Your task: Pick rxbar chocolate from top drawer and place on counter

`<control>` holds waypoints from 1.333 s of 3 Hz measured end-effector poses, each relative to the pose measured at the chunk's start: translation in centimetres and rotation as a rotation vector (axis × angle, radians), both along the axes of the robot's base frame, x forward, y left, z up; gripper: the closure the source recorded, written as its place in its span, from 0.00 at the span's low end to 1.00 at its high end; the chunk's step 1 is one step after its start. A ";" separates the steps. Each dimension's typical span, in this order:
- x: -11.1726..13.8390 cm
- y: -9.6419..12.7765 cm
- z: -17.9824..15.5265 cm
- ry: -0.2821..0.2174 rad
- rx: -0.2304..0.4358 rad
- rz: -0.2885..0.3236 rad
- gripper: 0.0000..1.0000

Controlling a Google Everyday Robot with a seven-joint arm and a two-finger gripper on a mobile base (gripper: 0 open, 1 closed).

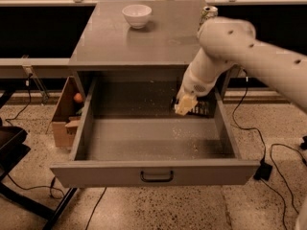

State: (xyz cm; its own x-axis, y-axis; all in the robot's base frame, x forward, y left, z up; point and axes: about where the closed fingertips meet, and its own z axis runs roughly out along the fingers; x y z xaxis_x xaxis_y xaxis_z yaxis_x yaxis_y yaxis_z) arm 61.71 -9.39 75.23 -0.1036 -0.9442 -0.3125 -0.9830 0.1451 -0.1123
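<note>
Rxbar chocolate (202, 109): hanging in the right rear part of the drawer in front of its back wall, apparently clear of the floor. Its long axis is running left to right, roughly level. The free end is pointing toward the drawer's right wall and the other end is sitting in the gripper.
Gripper (186, 105): reaching down inside the open drawer near its back right corner, with its pale fingers pinching narrowly on the bar's left end.
Arm (230, 37): coming in from the right. Its bulky white elbow is rising over the counter's right edge, and the forearm is angling down and to the left into the drawer.
Top drawer (153, 172): standing pulled fully out, with its black handle (157, 177) facing the camera at the centre of the front panel.
Counter (144, 42): carrying a white bowl (137, 16) near the back and a green-and-white can (208, 12) at the back right, the can partly hiding behind the arm.
Cardboard box (62, 123): sitting on the floor left of the cabinet, holding an orange (77, 97).
</note>
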 end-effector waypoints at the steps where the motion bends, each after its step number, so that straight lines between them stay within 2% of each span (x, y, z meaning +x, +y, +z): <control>1: 0.8 -3.6 7.2 0.051 0.023 0.003 1.00; 2: 0.8 -3.4 7.0 0.051 0.024 0.006 1.00; 3: 1.4 -2.1 6.4 0.009 0.056 -0.049 1.00; 4: 3.8 0.3 8.1 -0.064 0.086 -0.118 1.00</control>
State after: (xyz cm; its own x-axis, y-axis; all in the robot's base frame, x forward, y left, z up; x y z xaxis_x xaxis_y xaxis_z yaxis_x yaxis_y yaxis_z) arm 65.54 -9.05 83.34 -0.1900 -0.8960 -0.4015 -0.9498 0.2712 -0.1558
